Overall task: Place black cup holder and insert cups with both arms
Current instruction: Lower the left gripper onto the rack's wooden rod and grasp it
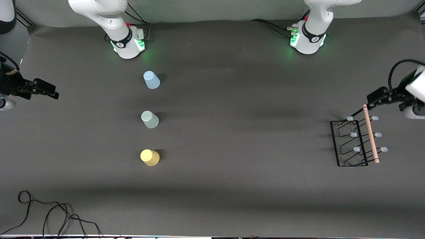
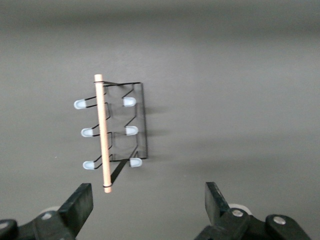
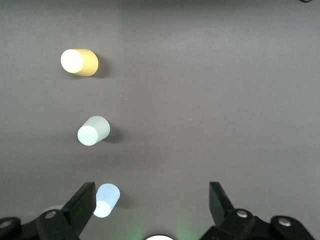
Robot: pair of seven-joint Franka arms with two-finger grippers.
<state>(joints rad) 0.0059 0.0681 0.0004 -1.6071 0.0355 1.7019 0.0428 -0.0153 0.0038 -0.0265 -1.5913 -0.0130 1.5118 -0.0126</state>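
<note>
Both grippers are spread wide and gripping nothing. Left gripper (image 2: 147, 200) hangs over the table by the black cup holder (image 1: 357, 141) at the left arm's end. Right gripper (image 3: 152, 202) waits above the table near the cups (image 1: 150, 119).

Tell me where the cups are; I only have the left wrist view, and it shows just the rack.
Observer: They stand in a row toward the right arm's end of the table: blue cup farthest from the front camera, green cup in the middle, yellow cup nearest.
Operator: And the right gripper?
Observer: The right gripper hangs open over the table's edge at that same end, holding nothing.
Operator: Is my gripper above the rack?
Observer: Not squarely. The left gripper is by the end of the black cup holder farthest from the front camera.
</note>
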